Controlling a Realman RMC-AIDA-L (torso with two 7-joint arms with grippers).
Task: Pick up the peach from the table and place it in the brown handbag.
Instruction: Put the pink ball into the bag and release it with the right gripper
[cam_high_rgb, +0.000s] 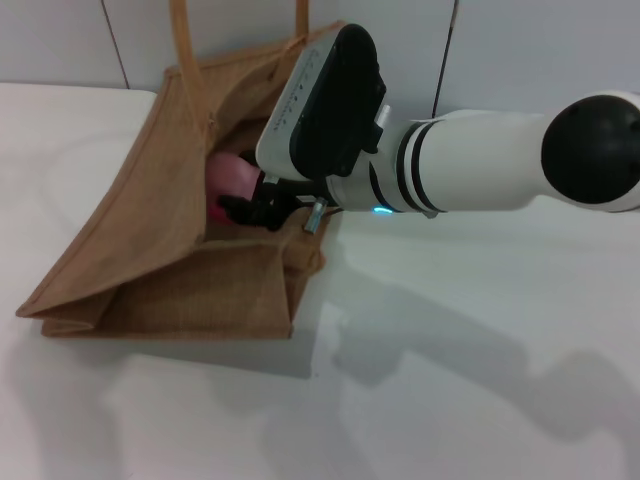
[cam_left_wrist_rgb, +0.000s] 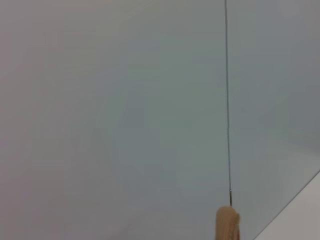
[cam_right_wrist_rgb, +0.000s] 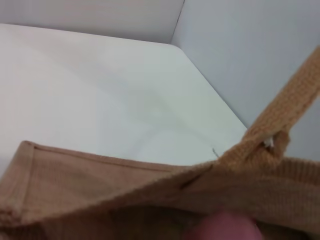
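Surface (cam_high_rgb: 450, 400): white, broad, bearing the shadows of the arm and bag in the near part. Bag (cam_high_rgb: 150, 270): tan-brown woven jute, slumped toward the robot's left with its mouth open toward the right; lighter trim along the edges; the right wrist view looks along its woven rim and the base of one handle (cam_right_wrist_rgb: 287, 107). Right gripper (cam_high_rgb: 262, 208): reaching in from the robot's right, its dark fingers inside the bag's mouth, opening at the peach. Peach (cam_high_rgb: 232, 178): pale pink, inside the bag's opening, partly hidden behind the wrist housing; a pink blur at the edge of the right wrist view (cam_right_wrist_rgb: 225, 227) is the same fruit. Bag handles (cam_high_rgb: 180, 40): two light-brown straps rising past the top of the head view. Wall (cam_high_rgb: 60, 40): pale panels behind the surface. Left gripper: not in view; its wrist camera shows only wall and a handle tip (cam_left_wrist_rgb: 227, 222).
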